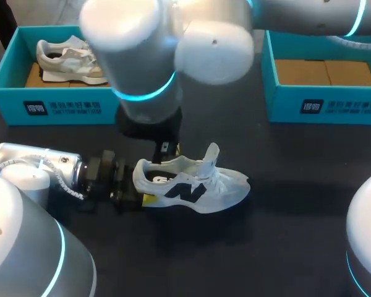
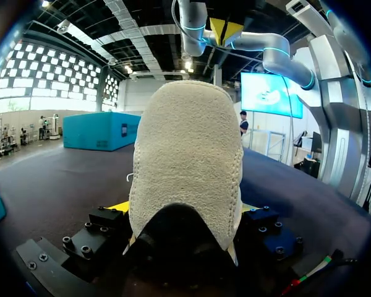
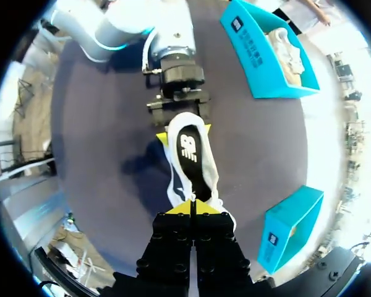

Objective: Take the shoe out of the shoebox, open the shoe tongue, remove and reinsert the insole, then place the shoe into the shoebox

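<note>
white shoe (image 1: 195, 185) upright, tongue (image 1: 211, 153) raised, outside teal shoebox (image 1: 324, 106)

— Can you see the left gripper's (image 2: 184, 216) tips?
— Barely. The shoe's (image 2: 188, 161) heel hides them, apart from a yellow sliver on each side.
— And the right gripper (image 3: 191, 207)?
— It covers the shoe's toe. I can't tell whether its pressed-together tips pinch anything. In the head view, the right arm (image 1: 173, 43) hides the left shoebox's (image 1: 12, 68) right end.

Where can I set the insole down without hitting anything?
Bare table lies on the near side of the sneaker, and right of its toe, in front of the right shoebox. Crowded at the heel: the left gripper clamps it and the right gripper hangs just above.
</note>
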Robot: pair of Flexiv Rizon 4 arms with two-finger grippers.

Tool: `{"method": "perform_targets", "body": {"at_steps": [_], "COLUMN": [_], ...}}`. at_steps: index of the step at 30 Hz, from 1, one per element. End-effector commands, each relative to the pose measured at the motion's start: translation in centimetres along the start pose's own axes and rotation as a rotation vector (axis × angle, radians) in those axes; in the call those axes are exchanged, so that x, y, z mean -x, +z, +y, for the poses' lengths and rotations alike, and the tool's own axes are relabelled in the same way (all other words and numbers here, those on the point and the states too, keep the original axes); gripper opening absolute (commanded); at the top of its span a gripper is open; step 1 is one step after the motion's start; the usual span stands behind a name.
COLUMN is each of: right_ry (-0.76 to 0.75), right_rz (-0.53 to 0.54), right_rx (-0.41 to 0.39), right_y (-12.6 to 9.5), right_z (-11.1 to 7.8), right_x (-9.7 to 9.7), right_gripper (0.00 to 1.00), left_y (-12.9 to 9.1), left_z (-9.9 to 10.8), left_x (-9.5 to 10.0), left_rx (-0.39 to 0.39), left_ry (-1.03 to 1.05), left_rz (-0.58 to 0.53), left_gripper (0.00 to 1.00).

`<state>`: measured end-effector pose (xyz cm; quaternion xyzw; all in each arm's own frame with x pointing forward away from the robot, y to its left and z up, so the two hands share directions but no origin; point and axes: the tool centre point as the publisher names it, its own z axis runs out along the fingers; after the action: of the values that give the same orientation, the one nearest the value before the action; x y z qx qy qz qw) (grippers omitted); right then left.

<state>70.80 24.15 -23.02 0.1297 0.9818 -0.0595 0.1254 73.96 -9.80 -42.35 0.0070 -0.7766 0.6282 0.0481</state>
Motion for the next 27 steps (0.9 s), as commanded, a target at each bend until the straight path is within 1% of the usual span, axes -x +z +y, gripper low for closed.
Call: {"method": "perform_targets", "body": {"at_steps": [1,2,3,4,20,22,27], "right_ry": [-0.001,-0.005,-0.005,0.017,0.017,0.017,-0.009], "right_rz": [-0.052,-0.046,-0.012,0.043,0.043,0.019,-0.032], "right_rx": [-0.06,-0.087,-0.098,-0.1,-0.1,-0.102,-0.077], "right_y": [1.1,1.5,2.2,3.0,3.0,3.9,6.4], "right_z": [1.2,1.3,1.3,1.1,1.1,1.5,2.3], "right_x": [0.0,0.2,0.5,0.7,0.7,0.3,-0.3], "right_gripper": [0.0,0.0,0.0,0.0,0.0,0.0,0.0], "left_y": [0.3,0.3,0.3,0.3,0.3,0.3,0.3], "left_z": [0.5,0.5,0.5,0.5,0.5,0.5,0.5], "left_x": [-0.2,-0.2,-0.2,-0.2,-0.2,-0.2,-0.2], "left_rx": [-0.001,-0.001,-0.001,-0.001,-0.001,-0.001,-0.001], "left_ry": [-0.001,-0.001,-0.001,-0.001,-0.001,-0.001,-0.001], "left_rz": [-0.003,-0.003,-0.003,-0.003,-0.003,-0.003,-0.003], "left_gripper": [0.0,0.0,0.0,0.0,0.0,0.0,0.0]}}
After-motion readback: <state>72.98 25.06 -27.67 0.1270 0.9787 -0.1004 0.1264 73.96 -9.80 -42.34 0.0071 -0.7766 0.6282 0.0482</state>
